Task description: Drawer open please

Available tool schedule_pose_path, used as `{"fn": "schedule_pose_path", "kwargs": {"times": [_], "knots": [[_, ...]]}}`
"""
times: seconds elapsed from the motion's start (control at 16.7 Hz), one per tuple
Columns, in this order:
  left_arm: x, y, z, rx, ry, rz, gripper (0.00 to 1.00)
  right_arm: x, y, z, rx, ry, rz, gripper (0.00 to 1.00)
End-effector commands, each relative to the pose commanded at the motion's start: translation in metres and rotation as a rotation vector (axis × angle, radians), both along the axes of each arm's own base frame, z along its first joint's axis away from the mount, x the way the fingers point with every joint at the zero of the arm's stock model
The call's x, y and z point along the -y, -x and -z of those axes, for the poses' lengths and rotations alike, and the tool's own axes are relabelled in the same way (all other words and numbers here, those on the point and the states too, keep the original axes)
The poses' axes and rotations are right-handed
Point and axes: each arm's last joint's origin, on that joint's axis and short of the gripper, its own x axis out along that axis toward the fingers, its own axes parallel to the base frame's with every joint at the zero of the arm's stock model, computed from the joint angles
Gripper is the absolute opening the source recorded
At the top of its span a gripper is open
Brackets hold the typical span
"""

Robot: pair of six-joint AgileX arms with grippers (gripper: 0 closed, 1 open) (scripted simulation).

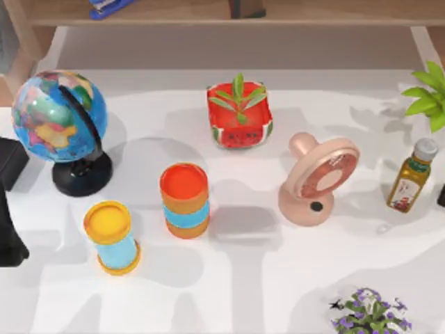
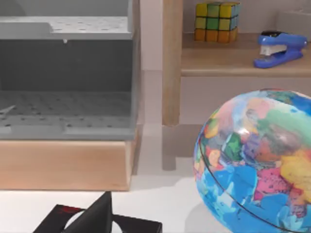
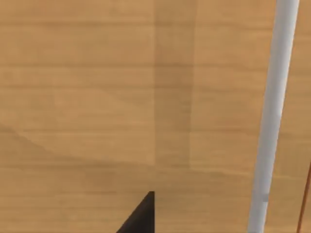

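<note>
Two arms: I run a pair of AgileX arms. The left arm (image 1: pixel 10 209) sits at the counter's left edge, and the right arm (image 1: pixel 442 196) is a dark sliver at its right edge.
Left gripper (image 2: pixel 98 215): one dark tip shows in the left wrist view, above a flat black part with a red mark. I cannot tell what that part is.
Left jaws: I cannot tell how wide they stand. Nothing is seen held or touched.
Right gripper (image 3: pixel 141 216): one dark tip shows in the right wrist view, close in front of a wood panel (image 3: pixel 97 97).
Right jaws: I cannot tell the width, or whether there is contact with the panel.
Drawer: the wood panel carries a pale bar (image 3: pixel 274 111) running down its face, which may be a handle. I cannot confirm that it is the drawer front, or whether it is pulled out.
Grey cabinet (image 2: pixel 68 73): stands on a wood base beside the shelf post, with perforated trays. It is cut off at the frame edge.
Shelf (image 2: pixel 233 63): holds a colour cube (image 2: pixel 216 21) and a blue stapler (image 2: pixel 279 47).
Counter (image 1: pixel 243 278): carries the globe (image 1: pixel 59 115) at the left, two orange-and-blue canisters (image 1: pixel 184 200) (image 1: pixel 111 236), a watermelon planter (image 1: pixel 239 115), a pink fan (image 1: pixel 320 181) and an oil bottle (image 1: pixel 411 175).
Cut off: a leafy plant (image 1: pixel 430 94) at the right edge and purple flowers (image 1: pixel 370 316) at the bottom edge.
</note>
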Motion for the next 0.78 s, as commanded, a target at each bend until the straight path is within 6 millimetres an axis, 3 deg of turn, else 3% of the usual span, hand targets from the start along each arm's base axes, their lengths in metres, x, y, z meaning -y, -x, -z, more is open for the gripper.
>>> {"fn": "schedule_pose_path", "kwargs": {"times": [0.42, 0.78], "knots": [[0.0, 0.0, 0.0, 0.0, 0.0, 0.0, 1.0, 0.0, 0.0, 0.0, 0.0, 0.0, 0.0, 0.02], [0.0, 0.0, 0.0, 0.0, 0.0, 0.0, 1.0, 0.0, 0.0, 0.0, 0.0, 0.0, 0.0, 0.0]]}}
